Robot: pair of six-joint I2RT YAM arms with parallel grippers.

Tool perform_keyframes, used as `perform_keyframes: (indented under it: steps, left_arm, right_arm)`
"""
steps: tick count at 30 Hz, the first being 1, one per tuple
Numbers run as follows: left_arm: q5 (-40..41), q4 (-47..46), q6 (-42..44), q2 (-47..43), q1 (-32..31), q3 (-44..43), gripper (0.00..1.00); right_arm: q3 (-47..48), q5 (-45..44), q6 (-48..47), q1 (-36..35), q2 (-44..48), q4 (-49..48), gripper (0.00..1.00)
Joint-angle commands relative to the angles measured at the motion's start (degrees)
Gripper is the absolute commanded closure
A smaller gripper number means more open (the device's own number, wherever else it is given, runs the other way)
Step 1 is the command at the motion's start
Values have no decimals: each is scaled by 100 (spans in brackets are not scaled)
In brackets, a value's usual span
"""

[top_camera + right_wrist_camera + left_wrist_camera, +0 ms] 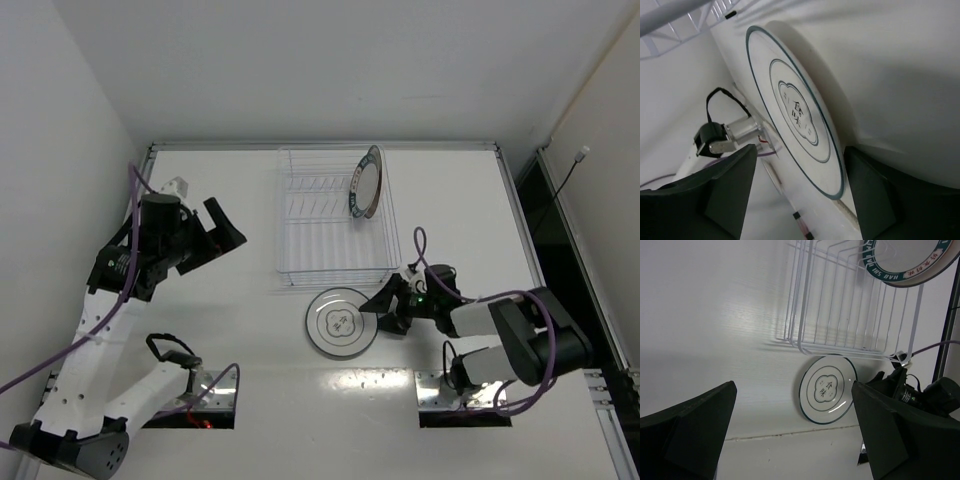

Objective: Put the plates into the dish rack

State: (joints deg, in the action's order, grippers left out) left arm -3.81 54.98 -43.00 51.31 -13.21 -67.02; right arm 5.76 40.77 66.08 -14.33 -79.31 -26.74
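We see the pale grey plate (340,322) lying flat on the table (230,330), just in front of the dish rack (300,250). Our right gripper (384,312) sits at its right rim, fingers spread wide with the rim between them, clasping nothing. Our left gripper (228,226) is spread too, well apart. The dark-rimmed plate (366,183) stands upright in the rack's far right corner.
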Motion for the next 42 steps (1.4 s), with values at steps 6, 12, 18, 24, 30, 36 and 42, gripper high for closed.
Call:
perform_keyframes:
  steps: [6,12,18,24,30,36,42]
  left_arm:
    - [109,426,-59,-148,-59,-566,0]
    - [162,426,-121,-148,-59,-566,0]
    - [372,268,-121,-86,-59,-452,0]
    - [434,-66,-121,19,-59,-224,0]
    - [320,-189,-121,441,-59,-171,0]
    - [320,-242,-59,617,-59,-513,0]
    - [268,-181,55,837,-59,-786,0]
  right_arm:
    - [-365,-1589,-456,-773,-569,546,65]
    - [19,-1318,-1070,-983,-60,1782,100]
    - [1635,-1924,-1985,-1353,2286,5606,100]
    - [3938,-2616,-2450,-1679,3150,8103,100]
    - [7119,-3557,-3092,-1731,1965,9467,100]
    - [11108,-6350,-3444,-1731,-353,10424,100]
    - [13135,-7829,-3647,-1731,-2202,9981,100]
